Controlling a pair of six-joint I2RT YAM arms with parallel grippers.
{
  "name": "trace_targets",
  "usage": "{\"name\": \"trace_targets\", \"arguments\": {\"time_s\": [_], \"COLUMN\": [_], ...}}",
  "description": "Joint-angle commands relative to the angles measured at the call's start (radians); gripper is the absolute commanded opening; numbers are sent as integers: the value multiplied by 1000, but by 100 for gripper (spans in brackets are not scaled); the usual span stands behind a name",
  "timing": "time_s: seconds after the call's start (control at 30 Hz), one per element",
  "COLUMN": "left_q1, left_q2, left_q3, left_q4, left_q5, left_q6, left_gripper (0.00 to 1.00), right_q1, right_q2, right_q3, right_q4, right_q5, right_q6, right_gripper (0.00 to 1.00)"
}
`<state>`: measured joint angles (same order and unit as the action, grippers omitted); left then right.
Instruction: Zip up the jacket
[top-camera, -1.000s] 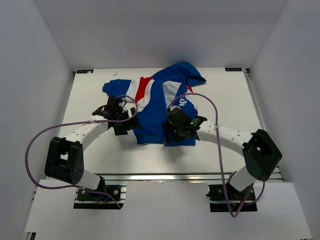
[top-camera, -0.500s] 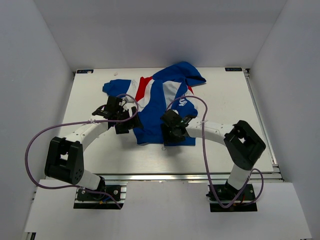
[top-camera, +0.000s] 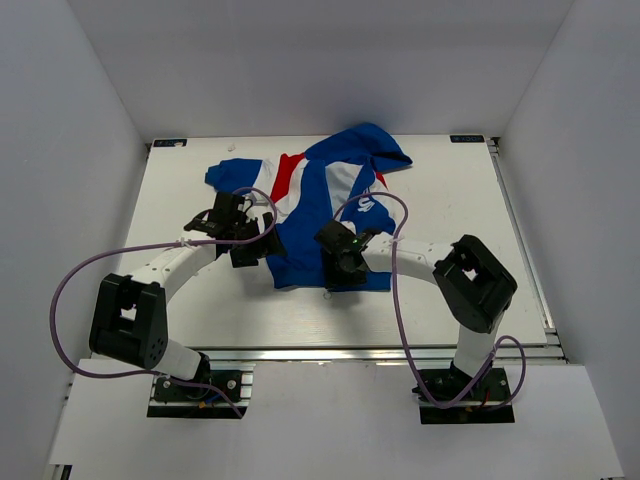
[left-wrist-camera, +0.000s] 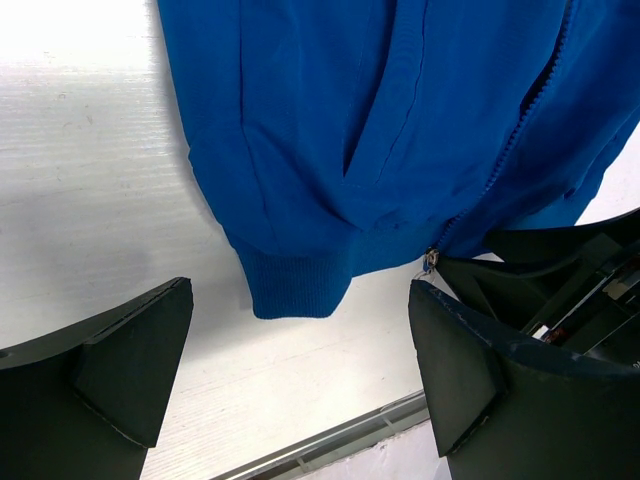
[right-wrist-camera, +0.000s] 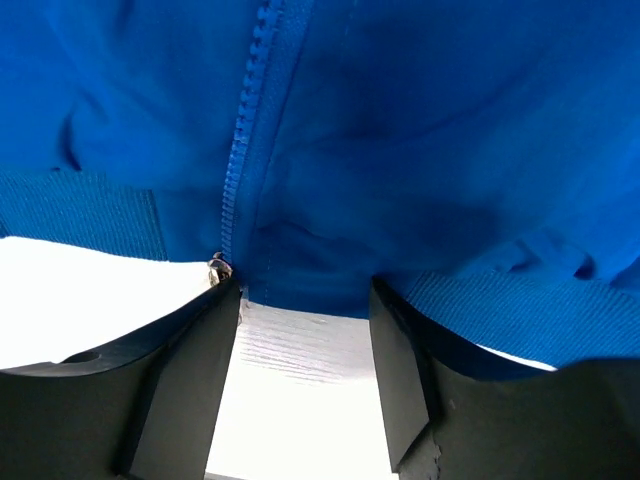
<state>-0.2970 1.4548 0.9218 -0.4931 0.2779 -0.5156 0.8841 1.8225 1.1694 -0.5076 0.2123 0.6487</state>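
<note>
The jacket lies spread on the white table, royal blue with white and red panels, its hem toward the arms. My left gripper hovers beside the hem's left corner, wide open, with the corner and table showing between its fingers. My right gripper sits at the hem's middle. In the right wrist view its jaws stand open over bare table, tips against the hem edge. The small metal zipper slider rests at the bottom of the zipper teeth, touching the left fingertip. Nothing is gripped.
White walls enclose the table on three sides. A metal rail runs along the near edge. Purple cables loop from both arms. The right gripper's dark body shows close beside the left one's right finger.
The right arm has lowered toward the hem, its elbow folding inward, and its jaws have narrowed. The left arm and the jacket have stayed still.
</note>
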Motion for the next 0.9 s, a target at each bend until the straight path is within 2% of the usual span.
{"name": "trace_targets", "arguments": {"time_s": [0.0,0.2,0.53,0.63,0.7,0.87], "left_q1": [-4,-4,-4,-5,-5,-4], "left_q2": [-33,-30,-40,-39,-36,-14], "left_q3": [-12,-11,-6,-9,-11,3], "left_q4": [14,16,2,13,19,11], "left_q5": [14,14,-11,-22,-22,-32], "left_q6": [8,9,6,5,3,3], "left_gripper": [98,98,98,98,98,98], "right_q1": [-2,0,1,0,0,0], "right_q2": [14,-16,112,118,92,-9], "right_q3": [21,7,62,52,36,-28], "right_q4": [-46,-31,-135,-163,-169,-100], "right_q5": [55,64,99,117,133,142], "right_q6": [35,54,95,98,104,83], "right_gripper": [61,62,59,48,36,15]}}
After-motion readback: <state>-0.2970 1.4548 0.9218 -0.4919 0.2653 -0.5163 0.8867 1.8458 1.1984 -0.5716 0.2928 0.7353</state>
